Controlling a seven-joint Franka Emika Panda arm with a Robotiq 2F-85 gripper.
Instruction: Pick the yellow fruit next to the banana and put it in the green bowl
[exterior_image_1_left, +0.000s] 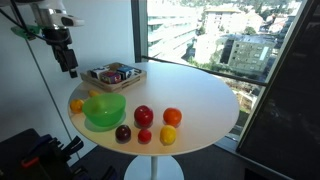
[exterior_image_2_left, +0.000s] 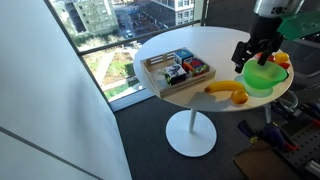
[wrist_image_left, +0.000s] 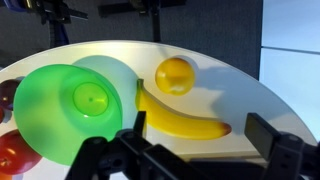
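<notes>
The yellow fruit (wrist_image_left: 175, 74), small and round, lies on the white round table just in front of the banana (wrist_image_left: 182, 118). It also shows in both exterior views (exterior_image_1_left: 76, 104) (exterior_image_2_left: 240, 97). The banana (exterior_image_2_left: 226, 90) lies beside the green bowl (wrist_image_left: 65, 105), which looks empty and shows in both exterior views (exterior_image_1_left: 104, 108) (exterior_image_2_left: 262, 78). My gripper (wrist_image_left: 200, 135) hangs open and empty in the air above the banana and the bowl's edge, touching nothing. It also shows in both exterior views (exterior_image_1_left: 68, 60) (exterior_image_2_left: 248, 55).
A rectangular tray of packets (exterior_image_1_left: 113, 75) (exterior_image_2_left: 178, 68) stands on the table. A red apple (exterior_image_1_left: 143, 115), an orange (exterior_image_1_left: 172, 117), a paler yellow fruit (exterior_image_1_left: 168, 135) and small dark red fruits lie past the bowl. The table edge (wrist_image_left: 250, 85) is close to the yellow fruit.
</notes>
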